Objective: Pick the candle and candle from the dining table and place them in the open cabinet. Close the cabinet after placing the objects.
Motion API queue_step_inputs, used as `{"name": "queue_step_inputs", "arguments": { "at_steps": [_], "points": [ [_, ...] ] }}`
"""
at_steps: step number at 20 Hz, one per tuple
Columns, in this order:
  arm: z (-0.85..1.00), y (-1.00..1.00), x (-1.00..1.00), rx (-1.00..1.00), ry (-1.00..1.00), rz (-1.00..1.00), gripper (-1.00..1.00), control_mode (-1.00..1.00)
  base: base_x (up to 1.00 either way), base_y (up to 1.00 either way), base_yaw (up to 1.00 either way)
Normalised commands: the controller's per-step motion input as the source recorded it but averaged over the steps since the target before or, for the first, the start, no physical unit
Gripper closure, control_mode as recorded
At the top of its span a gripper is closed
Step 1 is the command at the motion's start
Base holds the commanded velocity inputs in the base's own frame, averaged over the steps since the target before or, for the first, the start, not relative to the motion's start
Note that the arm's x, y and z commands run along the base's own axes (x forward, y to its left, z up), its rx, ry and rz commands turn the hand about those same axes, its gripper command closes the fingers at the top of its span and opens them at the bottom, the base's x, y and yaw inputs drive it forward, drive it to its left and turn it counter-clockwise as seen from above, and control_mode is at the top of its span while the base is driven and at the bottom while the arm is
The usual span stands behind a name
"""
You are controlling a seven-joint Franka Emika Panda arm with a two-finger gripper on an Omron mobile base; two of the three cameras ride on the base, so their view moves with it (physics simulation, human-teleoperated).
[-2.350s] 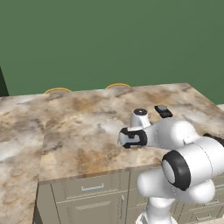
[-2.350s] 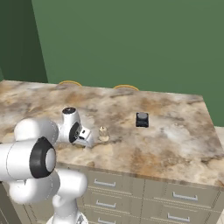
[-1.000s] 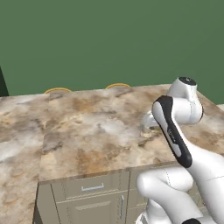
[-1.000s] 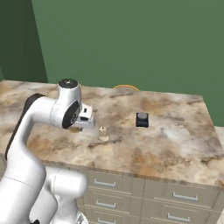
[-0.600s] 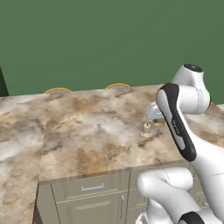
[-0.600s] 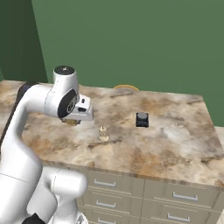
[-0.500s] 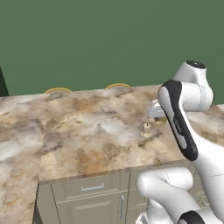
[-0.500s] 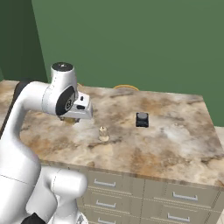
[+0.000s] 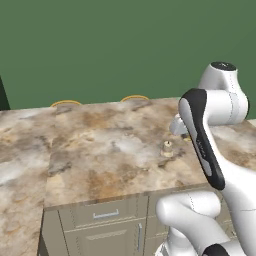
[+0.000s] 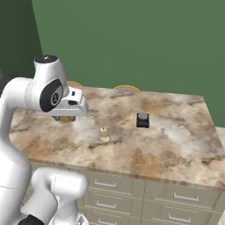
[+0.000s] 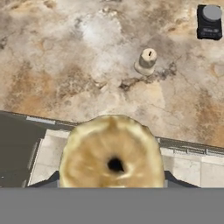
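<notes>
Gripper: in the hand view the gripper (image 11: 112, 186) is clamped on the golden-brown candle (image 11: 112, 153), whose round top with a dark wick hole sits close to the lens between the two fingertips. In the right base view the hand (image 10: 66, 105) hangs above the left part of the dining table (image 10: 184, 145), and a bit of golden brown shows just under it.
Golden-brown candle: lifted off the table and held in the jaws, seen from above in the hand view.
Cream candle: the cream candle (image 10: 103, 134) stands upright on the table, apart from the hand. It also appears in the left base view (image 9: 167, 148), just beside the arm's dark forearm, and in the hand view (image 11: 146, 61).
Dark block: a small dark block (image 10: 142, 120) with a grey round top lies on the table beyond the cream candle; the hand view shows it at the upper right (image 11: 209, 22).
Table front: grey-beige drawers (image 10: 184, 197) with silver handles run along the front in both base views.
Chairs: two rounded yellow chair backs (image 9: 135, 98) peek over the far table edge against the green wall (image 9: 100, 45).
</notes>
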Motion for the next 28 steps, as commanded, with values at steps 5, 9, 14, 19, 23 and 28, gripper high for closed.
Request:
{"name": "queue_step_inputs", "arguments": {
  "at_steps": [5, 9, 14, 19, 23, 28],
  "points": [
    [0.00, 0.00, 0.00, 0.00, 0.00, 0.00, 1.00, -1.00, 0.00, 0.00, 0.00],
    [0.00, 0.00, 0.00, 0.00, 0.00, 0.00, 1.00, -1.00, 0.00, 0.00, 0.00],
    [0.00, 0.00, 0.00, 0.00, 0.00, 0.00, 1.00, 1.00, -0.33, -0.03, -0.02],
    [0.00, 0.00, 0.00, 0.00, 0.00, 0.00, 1.00, 1.00, -0.85, -0.19, -0.11],
    [0.00, 0.00, 0.00, 0.00, 0.00, 0.00, 1.00, 1.00, 0.33, -0.03, -0.36],
    [0.00, 0.00, 0.00, 0.00, 0.00, 0.00, 1.00, 1.00, 0.13, -0.08, -0.92]
  ]
}}
